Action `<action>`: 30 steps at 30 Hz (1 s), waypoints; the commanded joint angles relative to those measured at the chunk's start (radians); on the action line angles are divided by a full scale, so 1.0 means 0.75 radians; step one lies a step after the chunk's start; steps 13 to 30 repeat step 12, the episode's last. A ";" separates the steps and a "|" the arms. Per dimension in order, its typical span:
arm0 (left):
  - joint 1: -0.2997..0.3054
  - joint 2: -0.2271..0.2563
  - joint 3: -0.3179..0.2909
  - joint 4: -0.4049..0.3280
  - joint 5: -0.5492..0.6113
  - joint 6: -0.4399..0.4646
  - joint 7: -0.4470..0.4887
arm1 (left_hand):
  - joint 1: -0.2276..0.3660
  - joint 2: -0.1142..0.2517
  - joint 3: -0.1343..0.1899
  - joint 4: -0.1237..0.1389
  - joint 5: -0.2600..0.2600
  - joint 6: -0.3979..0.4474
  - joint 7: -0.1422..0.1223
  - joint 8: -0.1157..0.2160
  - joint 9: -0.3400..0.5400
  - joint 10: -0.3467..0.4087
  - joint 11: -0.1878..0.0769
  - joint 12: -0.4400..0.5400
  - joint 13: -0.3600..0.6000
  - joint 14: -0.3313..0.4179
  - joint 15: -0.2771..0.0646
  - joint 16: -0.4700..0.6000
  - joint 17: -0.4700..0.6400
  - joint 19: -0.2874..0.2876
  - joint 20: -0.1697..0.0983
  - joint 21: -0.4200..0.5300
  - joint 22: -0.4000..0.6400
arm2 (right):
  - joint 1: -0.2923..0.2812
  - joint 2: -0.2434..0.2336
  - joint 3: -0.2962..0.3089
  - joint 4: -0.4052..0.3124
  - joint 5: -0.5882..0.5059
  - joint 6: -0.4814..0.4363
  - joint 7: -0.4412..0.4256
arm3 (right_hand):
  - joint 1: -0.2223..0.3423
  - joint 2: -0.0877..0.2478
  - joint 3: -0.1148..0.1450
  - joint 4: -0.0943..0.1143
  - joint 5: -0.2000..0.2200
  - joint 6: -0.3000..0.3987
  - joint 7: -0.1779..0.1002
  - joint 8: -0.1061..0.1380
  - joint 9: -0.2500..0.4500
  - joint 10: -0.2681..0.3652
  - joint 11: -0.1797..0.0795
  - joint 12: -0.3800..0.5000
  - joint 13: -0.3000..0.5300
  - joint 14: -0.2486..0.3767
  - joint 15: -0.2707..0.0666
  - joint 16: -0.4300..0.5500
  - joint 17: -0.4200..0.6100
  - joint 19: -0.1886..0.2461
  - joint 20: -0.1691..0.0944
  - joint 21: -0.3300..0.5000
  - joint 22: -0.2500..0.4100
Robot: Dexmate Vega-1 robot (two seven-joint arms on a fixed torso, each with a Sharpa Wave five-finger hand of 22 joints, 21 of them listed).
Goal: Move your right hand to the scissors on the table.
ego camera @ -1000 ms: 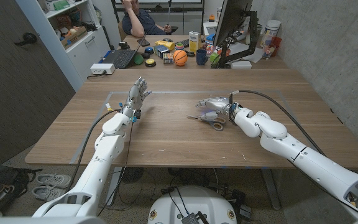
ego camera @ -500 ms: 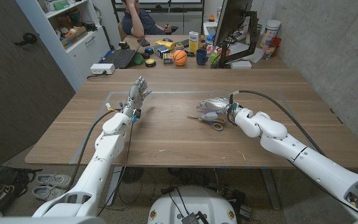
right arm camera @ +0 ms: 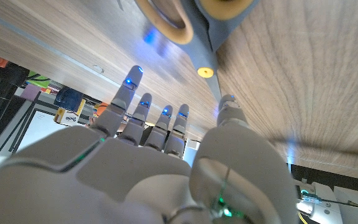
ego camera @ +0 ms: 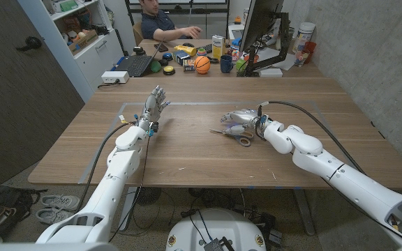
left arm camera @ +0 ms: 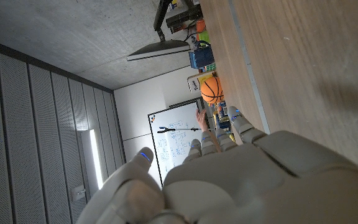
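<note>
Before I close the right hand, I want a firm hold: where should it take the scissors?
Probably the handle loops. The scissors lie flat, loops nearest the right hand hovering over them and blades pointing away towards the table's middle. Come down from above, fingers across the loops.

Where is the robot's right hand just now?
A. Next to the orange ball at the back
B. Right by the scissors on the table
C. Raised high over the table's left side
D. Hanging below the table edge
B: in the head view the right hand sits low over the table, right at the scissors.
</note>
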 commanded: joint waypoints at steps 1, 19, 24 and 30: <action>-0.016 -0.003 -0.001 0.024 0.001 -0.003 -0.003 | -0.007 0.047 -0.005 -0.001 0.005 -0.012 -0.002 0.009 0.002 -0.013 -0.006 0.002 0.007 -0.004 0.002 -0.007 0.006 0.009 -0.001 -0.004 0.008 | 0.019 0.008 -0.008 0.027 0.009 0.015 -0.006 | 0.020 0.002 0.006 0.011 0.006 0.021 0.002 0.006 0.005 0.028 0.003 0.011 0.001 0.019 -0.090 -0.007 0.002 0.009 0.001 -0.011 0.002; -0.035 -0.005 0.001 0.059 0.002 -0.010 -0.012 | -0.007 0.047 -0.008 -0.001 0.005 -0.011 0.000 0.010 0.002 -0.013 -0.006 0.002 0.007 -0.003 0.003 -0.007 0.006 0.010 0.000 -0.010 0.008 | 0.033 0.019 -0.016 0.048 0.012 0.020 -0.013 | 0.025 0.003 0.006 0.012 0.006 0.033 0.000 0.004 0.005 0.045 0.005 0.009 0.001 0.027 -0.094 -0.013 0.002 0.006 -0.009 -0.021 0.002; -0.035 -0.005 0.001 0.059 0.002 -0.010 -0.012 | -0.007 0.047 -0.008 -0.001 0.005 -0.011 0.000 0.010 0.002 -0.013 -0.006 0.002 0.007 -0.003 0.003 -0.007 0.006 0.010 0.000 -0.010 0.008 | 0.033 0.019 -0.016 0.048 0.012 0.020 -0.013 | 0.025 0.003 0.006 0.012 0.006 0.033 0.000 0.004 0.005 0.045 0.005 0.009 0.001 0.027 -0.094 -0.013 0.002 0.006 -0.009 -0.021 0.002; -0.035 -0.005 0.001 0.059 0.002 -0.010 -0.012 | -0.007 0.047 -0.008 -0.001 0.005 -0.011 0.000 0.010 0.002 -0.013 -0.006 0.002 0.007 -0.003 0.003 -0.007 0.006 0.010 0.000 -0.010 0.008 | 0.033 0.019 -0.016 0.048 0.012 0.020 -0.013 | 0.025 0.003 0.006 0.012 0.006 0.033 0.000 0.004 0.005 0.045 0.005 0.009 0.001 0.027 -0.094 -0.013 0.002 0.006 -0.009 -0.021 0.002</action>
